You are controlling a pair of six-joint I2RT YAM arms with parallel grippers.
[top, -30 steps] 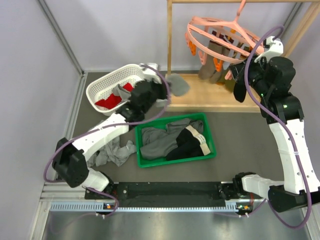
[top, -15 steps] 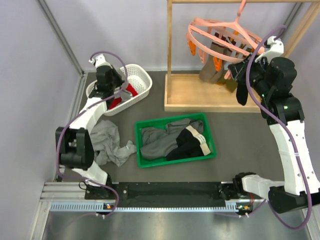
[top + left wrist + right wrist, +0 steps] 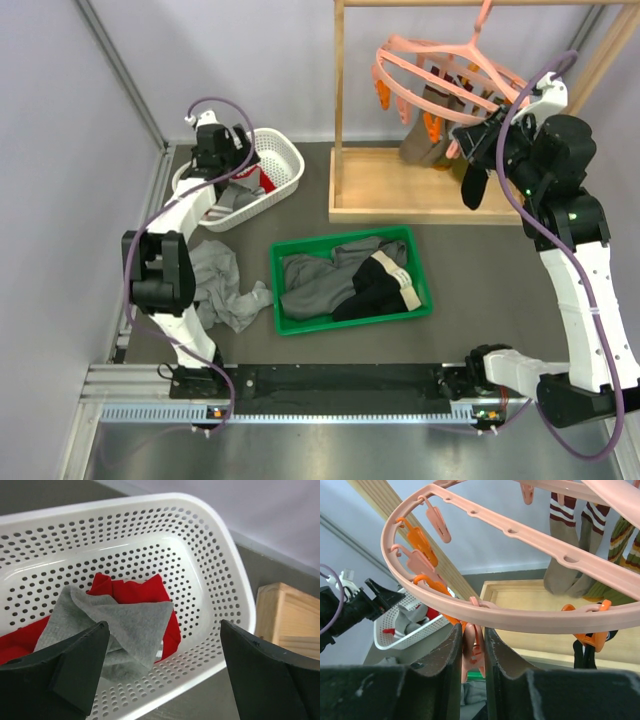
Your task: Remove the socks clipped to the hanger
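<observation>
My right gripper is clenched on a pink clip that hangs from the outer ring of the hanger. The jaws stand nearly together with only that clip between them. Room here is tight. The ring crosses just above my fingers, orange clips hang along it to one side, and a black sock dangles from an orange clip just beside me. Further round the hanger, brown striped socks and olive striped socks are clipped. They hang above the base of the wooden rack, and the hanger is hooked over the rack's top bar.

My left gripper is released, jaws wide apart and holding nothing. It is poised over the white basket at the far left of the table, close to the side wall. The basket holds a red sock with a grey sock lying across it, and neither touches my fingers.

The green bin sits mid-table, well apart from both grippers. It contains grey and black garments with a cream band. A grey cloth lies on the table just beside its left edge.
</observation>
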